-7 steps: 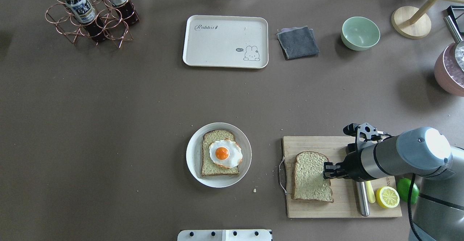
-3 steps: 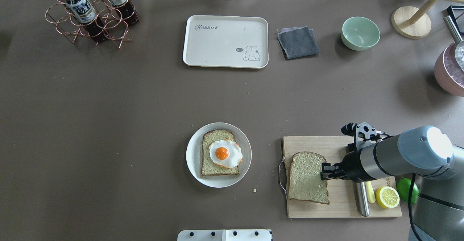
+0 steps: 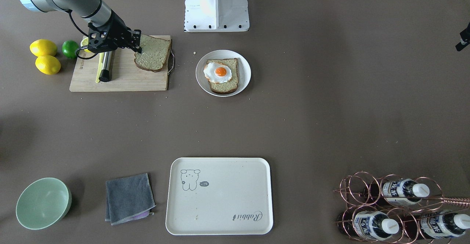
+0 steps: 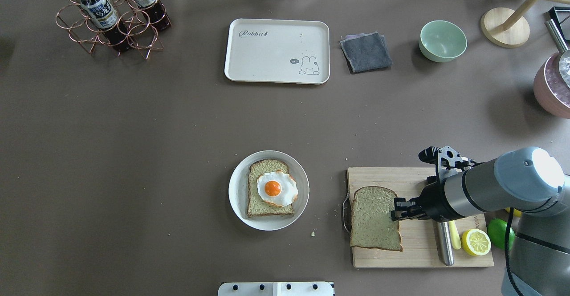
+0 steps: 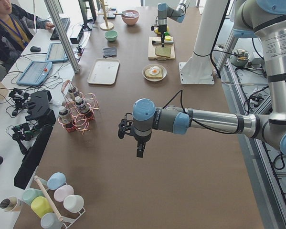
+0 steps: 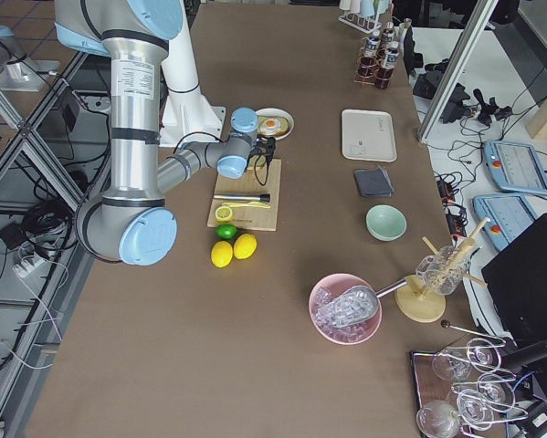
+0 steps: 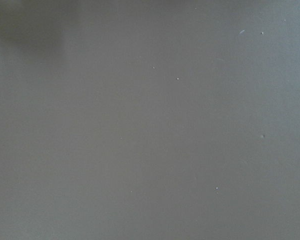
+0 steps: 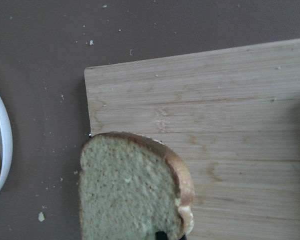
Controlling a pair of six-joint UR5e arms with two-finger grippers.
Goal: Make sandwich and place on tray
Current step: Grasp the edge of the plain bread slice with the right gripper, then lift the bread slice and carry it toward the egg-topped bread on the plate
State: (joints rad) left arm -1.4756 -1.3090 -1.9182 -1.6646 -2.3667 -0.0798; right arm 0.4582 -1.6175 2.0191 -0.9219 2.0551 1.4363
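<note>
My right gripper (image 4: 394, 210) is shut on the right edge of a speckled bread slice (image 4: 374, 218) and holds it over the left part of the wooden cutting board (image 4: 418, 180). The slice also shows in the right wrist view (image 8: 129, 190). A second bread slice (image 4: 260, 169) lies on the round white plate (image 4: 236, 184) with the fried egg (image 4: 276, 189) on top. The cream tray (image 4: 276, 51) stands bare at the far middle. My left gripper (image 5: 139, 153) hovers over bare table far to the left; I cannot tell whether it is open.
A knife (image 4: 444, 247), a lemon half (image 4: 475, 241) and a lime (image 4: 498, 233) lie at the board's right end. A grey cloth (image 4: 366, 52) and a green bowl (image 4: 442, 40) sit right of the tray. A copper bottle rack (image 4: 111, 15) stands at the far left.
My right gripper has moved left with the bread slice; the slice's left edge now reaches the board's left edge. The plate and tray have not moved.
</note>
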